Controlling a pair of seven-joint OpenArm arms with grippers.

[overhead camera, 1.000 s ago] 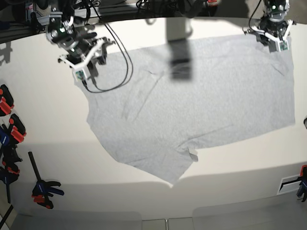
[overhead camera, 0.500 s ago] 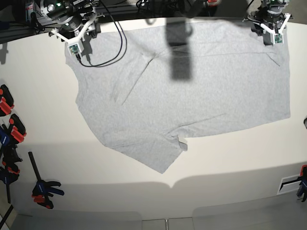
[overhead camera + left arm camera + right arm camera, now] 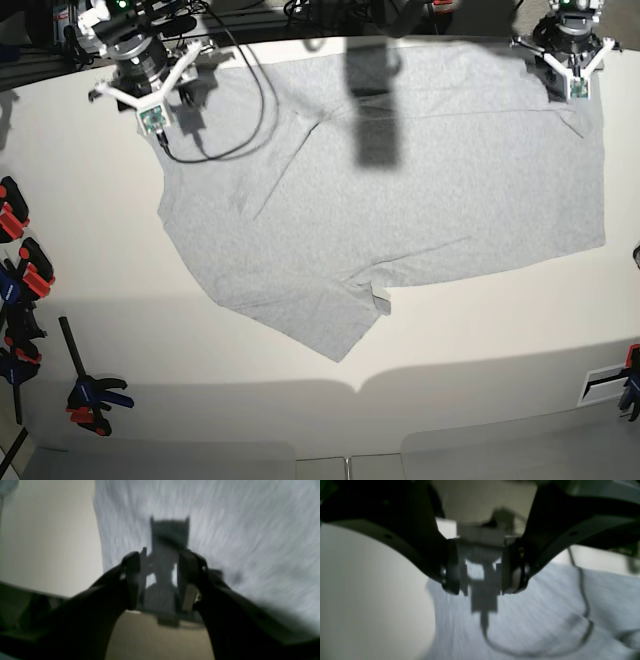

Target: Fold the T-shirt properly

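Observation:
The light grey T-shirt point(image 3: 400, 200) lies spread flat on the white table point(image 3: 90, 220), plain side up, with one sleeve pointing toward the front point(image 3: 340, 335). My right gripper point(image 3: 148, 92) hovers over its back-left corner. In the right wrist view the gripper point(image 3: 482, 572) is open, with only cloth point(image 3: 520, 630) and its own shadow below. My left gripper point(image 3: 572, 70) hangs over the back-right corner. In the left wrist view it point(image 3: 160, 580) is also open above the shirt point(image 3: 225, 517), holding nothing.
A black cable point(image 3: 235, 130) from the right arm droops onto the shirt. Several orange and black clamps point(image 3: 20, 265) line the table's left edge, with one more near the front point(image 3: 92, 393). A dark shadow point(image 3: 375, 110) crosses the shirt's back middle.
The shirt slid toward the back left of the table, then stopped. My right gripper has since come forward a little over the corner. The left gripper has barely shifted.

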